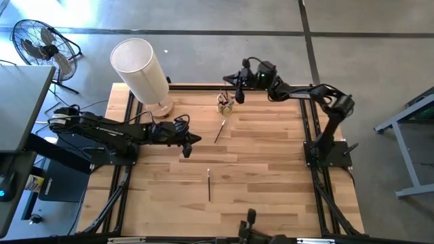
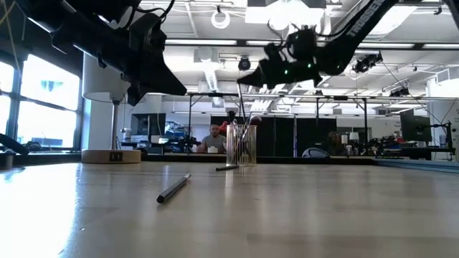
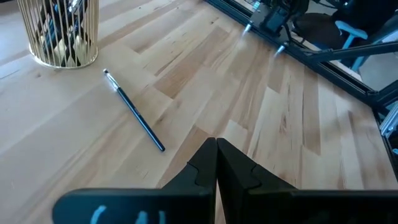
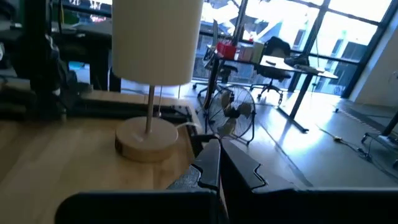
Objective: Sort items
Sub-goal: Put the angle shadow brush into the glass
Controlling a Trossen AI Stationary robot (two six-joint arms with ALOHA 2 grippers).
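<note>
the right gripper [image 1: 239, 93] hangs just above the wire cup [image 1: 225, 104] near the middle of the bench's far edge, and its fingers [image 4: 211, 163] are pressed together on a thin brush that hangs down into the cup. the cup already holds several makeup brushes [image 2: 239, 127], their tips standing up past the rim in the low view.

the left gripper [image 1: 188, 150] hovers over the bench a little left of centre, well short of the cup, its fingers [image 3: 216, 163] closed tip to tip and empty.

two brushes lie loose on the wood. one dark brush [image 1: 220, 131] lies at a slant just in front of the cup, between it and the centre of the bench; the left wrist view shows it [image 3: 134, 111] with its small bristle end pointing toward the cup [image 3: 59, 31]. a second brush [image 1: 209, 184] lies alone nearer the front edge, roughly midway across, well apart from both grippers.

a white lamp [image 1: 144, 73] stands at the far left corner on its round wooden base [image 4: 145, 138].
</note>
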